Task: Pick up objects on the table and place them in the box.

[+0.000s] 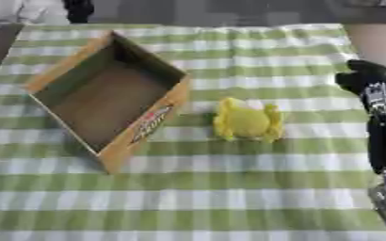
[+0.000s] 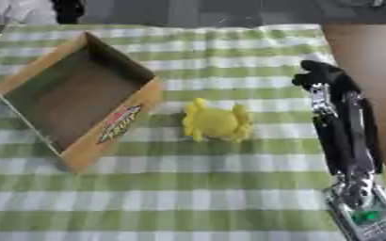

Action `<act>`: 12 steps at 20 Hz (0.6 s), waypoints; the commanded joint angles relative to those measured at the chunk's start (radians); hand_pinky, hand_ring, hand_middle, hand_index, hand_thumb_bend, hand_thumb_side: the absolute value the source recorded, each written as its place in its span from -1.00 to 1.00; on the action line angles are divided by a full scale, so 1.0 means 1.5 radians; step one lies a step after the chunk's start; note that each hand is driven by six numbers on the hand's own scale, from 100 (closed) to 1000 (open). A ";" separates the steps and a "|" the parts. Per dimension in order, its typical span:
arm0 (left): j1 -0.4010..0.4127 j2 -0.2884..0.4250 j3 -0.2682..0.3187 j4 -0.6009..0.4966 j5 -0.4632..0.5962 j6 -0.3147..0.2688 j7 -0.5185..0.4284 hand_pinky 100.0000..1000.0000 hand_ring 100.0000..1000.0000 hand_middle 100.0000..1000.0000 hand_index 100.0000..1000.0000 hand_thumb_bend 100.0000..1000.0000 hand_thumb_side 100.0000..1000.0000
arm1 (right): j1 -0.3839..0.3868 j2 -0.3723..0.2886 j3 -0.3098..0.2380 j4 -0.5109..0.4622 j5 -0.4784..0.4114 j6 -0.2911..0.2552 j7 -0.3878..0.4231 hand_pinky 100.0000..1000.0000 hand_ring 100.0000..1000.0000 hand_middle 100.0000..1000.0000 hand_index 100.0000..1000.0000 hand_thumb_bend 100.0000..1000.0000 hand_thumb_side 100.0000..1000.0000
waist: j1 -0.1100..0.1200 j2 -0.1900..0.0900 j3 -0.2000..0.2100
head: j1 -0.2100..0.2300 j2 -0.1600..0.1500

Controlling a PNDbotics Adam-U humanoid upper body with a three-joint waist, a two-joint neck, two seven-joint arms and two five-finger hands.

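A yellow soft toy (image 2: pixel 216 122) with short stubby limbs lies on the green-and-white checked cloth, just right of the box. The open cardboard box (image 1: pixel 106 96) stands askew at the left with nothing visible inside; its near wall (image 1: pixel 147 126) carries a red-and-white logo. My right arm comes in from the lower right, and its black hand (image 2: pixel 321 75) hovers right of the toy and a little farther back, apart from it and holding nothing. My left hand shows in neither view.
The checked cloth (image 1: pixel 229 188) covers the table as far as its right edge, where bare brown tabletop (image 2: pixel 369 52) shows. The right forearm (image 2: pixel 349 136) lies along that right side. Dark shapes stand beyond the far edge.
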 commanded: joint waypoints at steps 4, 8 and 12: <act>0.002 0.015 0.003 -0.013 -0.001 0.000 0.001 0.28 0.15 0.09 0.34 -1.00 0.74 | -0.088 -0.113 -0.017 -0.013 0.141 0.111 0.064 0.62 0.64 0.30 0.72 -0.82 0.94 | -0.005 -0.020 0.000 | -0.002 0.007; 0.005 0.019 0.001 -0.013 -0.001 0.001 0.001 0.28 0.15 0.09 0.34 -1.00 0.74 | -0.170 -0.192 0.002 -0.013 0.280 0.196 0.226 0.62 0.71 0.43 0.87 -0.55 1.00 | -0.008 -0.027 0.002 | -0.008 0.009; 0.008 0.021 -0.001 -0.013 0.000 0.002 0.000 0.28 0.15 0.09 0.34 -1.00 0.74 | -0.249 -0.252 0.032 -0.013 0.390 0.233 0.432 0.62 0.76 0.50 0.95 -0.54 1.00 | -0.010 -0.031 0.005 | -0.014 0.010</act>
